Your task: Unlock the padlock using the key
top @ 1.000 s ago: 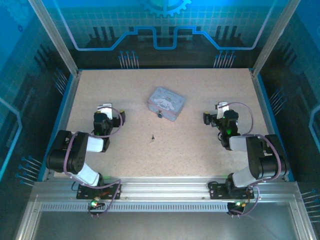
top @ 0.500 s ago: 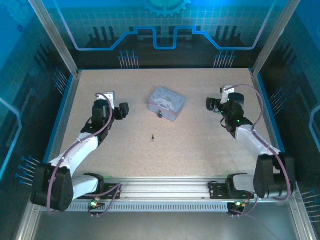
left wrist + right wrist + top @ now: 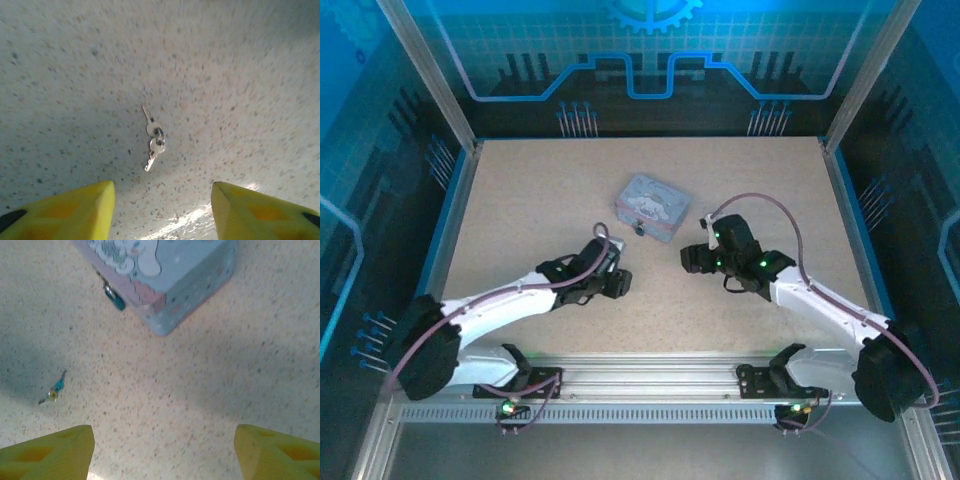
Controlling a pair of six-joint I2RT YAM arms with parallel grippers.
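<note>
The key (image 3: 154, 137) is a small silver pair on a ring, lying flat on the speckled table just ahead of my left gripper (image 3: 162, 212). That gripper is open, its yellow fingers (image 3: 75, 210) apart with nothing between them. The padlock (image 3: 114, 296) is tiny and bluish and hangs on the front of the pale blue cartoon tin (image 3: 170, 270). My right gripper (image 3: 165, 452) is open and empty, short of the tin, and the key (image 3: 55, 390) lies off to its left. From above, the left gripper (image 3: 618, 284) and right gripper (image 3: 690, 258) flank the spot below the padlock (image 3: 640, 230).
The tin (image 3: 652, 207) stands near the table's middle. Blue-edged rails and metal posts bound the tabletop (image 3: 520, 190) on the left, right and back. Bare board lies round both grippers.
Both arms have stretched in from the table's sides toward the middle. The left gripper has come over the key, and the right gripper has come in front of the tin.
</note>
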